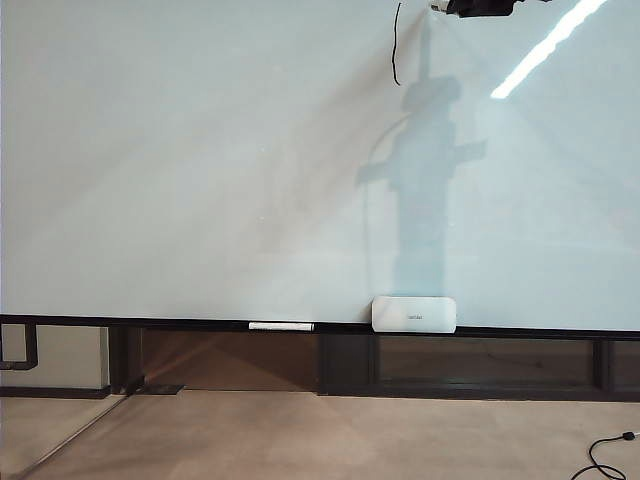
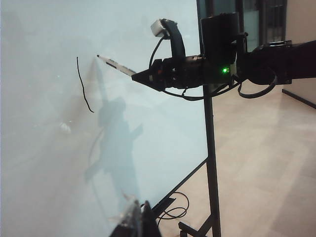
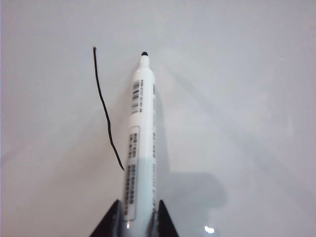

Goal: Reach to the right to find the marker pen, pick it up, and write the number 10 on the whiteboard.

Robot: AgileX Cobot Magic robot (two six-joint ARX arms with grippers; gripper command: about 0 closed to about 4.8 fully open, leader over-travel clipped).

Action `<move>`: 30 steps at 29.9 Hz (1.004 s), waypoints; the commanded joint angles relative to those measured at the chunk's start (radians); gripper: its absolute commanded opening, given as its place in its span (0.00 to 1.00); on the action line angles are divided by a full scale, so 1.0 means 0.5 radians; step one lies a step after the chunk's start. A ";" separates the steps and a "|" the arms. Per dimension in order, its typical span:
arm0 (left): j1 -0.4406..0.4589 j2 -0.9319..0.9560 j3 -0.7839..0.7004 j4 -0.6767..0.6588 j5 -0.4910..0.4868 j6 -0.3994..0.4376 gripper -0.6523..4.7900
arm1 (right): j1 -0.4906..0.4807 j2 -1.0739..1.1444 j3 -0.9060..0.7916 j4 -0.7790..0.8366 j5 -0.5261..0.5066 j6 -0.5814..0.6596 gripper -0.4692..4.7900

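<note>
One stroke (image 3: 106, 108) stands beside the marker pen (image 3: 139, 133), clamped in my right gripper (image 3: 134, 217), tip ahead at the whiteboard (image 3: 237, 74). Pressing unevenly could skew the zero. My left gripper (image 2: 134, 222) idles; it is shut on nothing.

We only catch a sliver of the right gripper (image 1: 478, 8) at the top edge of the exterior view, the rest cut off above, and the marker pen can't be made out there. The black stroke (image 1: 396, 45) runs up to that same edge. In the right wrist view the marker pen (image 3: 139, 143) runs off the bottom edge between the jaws, its printed label too fine to read. Low in the left wrist view, the left gripper (image 2: 136, 222) is a blurred dark shape, clipped; its jaws are shut. The white box (image 1: 414, 314) bears lettering too small to read.
</note>
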 commanded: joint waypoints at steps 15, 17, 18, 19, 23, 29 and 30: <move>-0.001 -0.004 0.010 0.047 -0.014 0.017 0.11 | 0.002 0.083 0.013 0.147 -0.004 0.061 0.08; -0.001 -0.004 0.010 0.047 -0.015 0.017 0.11 | 0.002 0.101 0.013 0.140 -0.004 0.060 0.08; -0.001 -0.004 0.010 0.047 -0.016 0.019 0.11 | 0.002 0.107 0.012 0.126 -0.004 0.060 0.08; -0.001 -0.004 0.010 0.047 -0.017 0.024 0.11 | 0.002 0.113 0.012 0.114 -0.004 0.060 0.08; -0.001 -0.004 0.010 0.045 -0.029 0.031 0.11 | 0.002 0.123 0.008 -0.009 -0.002 0.044 0.08; -0.001 -0.005 0.010 0.047 -0.030 0.032 0.11 | 0.007 0.118 0.007 -0.158 0.058 -0.039 0.08; -0.001 -0.005 0.010 0.047 -0.030 0.032 0.11 | 0.007 0.117 0.007 -0.178 0.062 -0.038 0.08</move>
